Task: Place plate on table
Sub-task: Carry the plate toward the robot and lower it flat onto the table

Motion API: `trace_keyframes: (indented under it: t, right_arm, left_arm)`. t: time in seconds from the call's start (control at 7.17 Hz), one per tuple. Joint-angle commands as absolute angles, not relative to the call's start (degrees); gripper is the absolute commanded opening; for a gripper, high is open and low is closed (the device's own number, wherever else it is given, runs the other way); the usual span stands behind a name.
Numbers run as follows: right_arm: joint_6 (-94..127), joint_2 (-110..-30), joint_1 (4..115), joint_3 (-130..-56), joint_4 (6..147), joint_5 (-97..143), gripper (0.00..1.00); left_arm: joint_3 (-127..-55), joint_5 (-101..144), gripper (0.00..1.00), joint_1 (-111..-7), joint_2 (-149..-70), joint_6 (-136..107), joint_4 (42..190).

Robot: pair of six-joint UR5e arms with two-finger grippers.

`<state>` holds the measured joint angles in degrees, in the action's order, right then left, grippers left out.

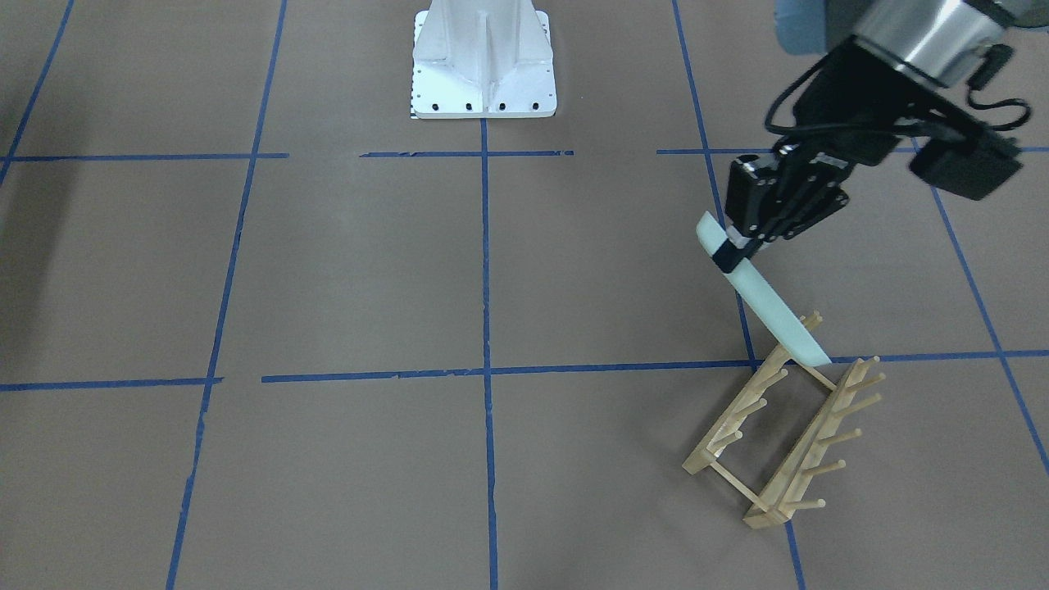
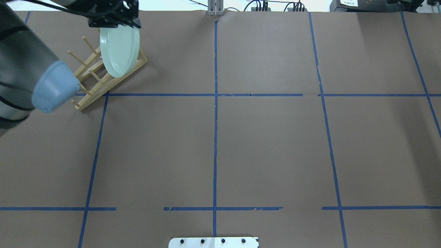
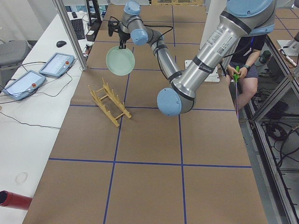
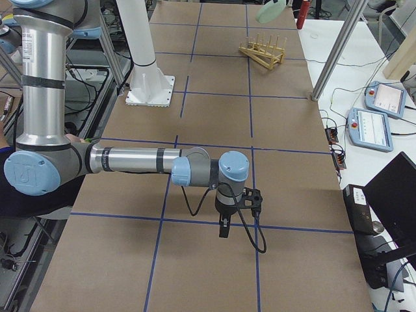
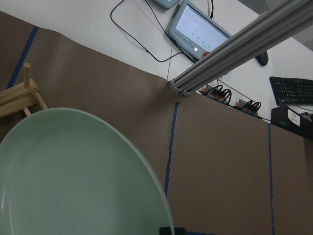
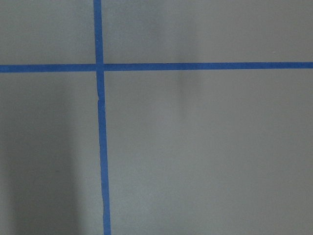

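Note:
My left gripper (image 1: 733, 250) is shut on the rim of the pale mint-green plate (image 1: 762, 299). It holds the plate on edge and tilted, in the air above the far end of the wooden peg rack (image 1: 778, 434). The plate (image 2: 119, 50) hangs below the gripper (image 2: 115, 26) at the far left of the brown table (image 2: 268, 148). In the left wrist view the plate (image 5: 73, 181) fills the lower left. My right gripper (image 4: 224, 229) hangs low over the table near a tape crossing; it shows only in the exterior right view, and it is open.
The white robot base (image 1: 483, 65) stands at the table's robot-side edge. A metal post (image 3: 70, 32) and touch-screen pendants (image 3: 56, 63) are on the white bench beside the rack. An operator (image 3: 247, 60) sits behind the robot.

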<state>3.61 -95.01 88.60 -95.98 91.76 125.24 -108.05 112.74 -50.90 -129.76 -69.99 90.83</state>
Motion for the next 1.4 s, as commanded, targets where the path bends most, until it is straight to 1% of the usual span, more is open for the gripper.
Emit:
trace_keyframes:
  t: [0.0, 0.28, 0.56, 0.84, 1.12, 1.26]
  right_arm:
    - [3.6, -95.0, 88.6, -96.0, 91.8, 125.3, 1.00]
    - [3.6, -95.0, 88.6, -96.0, 91.8, 125.2, 1.00]
    - [3.7, -95.0, 88.6, -96.0, 91.8, 125.2, 1.00]
    - [3.7, -95.0, 88.6, -96.0, 91.8, 125.2, 1.00]
    - [3.7, -95.0, 88.6, -96.0, 91.8, 125.2, 1.00]
    - [3.6, -95.0, 88.6, -96.0, 91.8, 125.2, 1.00]
  left_arm:
    - [-105.8, 97.1, 0.00, -37.7, -134.3, -58.7, 78.5]
    - [-99.3, 85.6, 0.00, -29.7, -135.0, -53.3, 78.7]
    - [-96.3, 83.0, 0.00, -27.5, -134.9, -47.5, 79.3]
    - [-93.1, 77.0, 0.00, -22.3, -135.0, -47.3, 80.6]
    - [-90.1, 76.7, 0.00, -21.8, -134.9, -46.2, 84.2]
    - [-90.1, 76.7, 0.23, -21.5, -135.0, -46.2, 84.2]
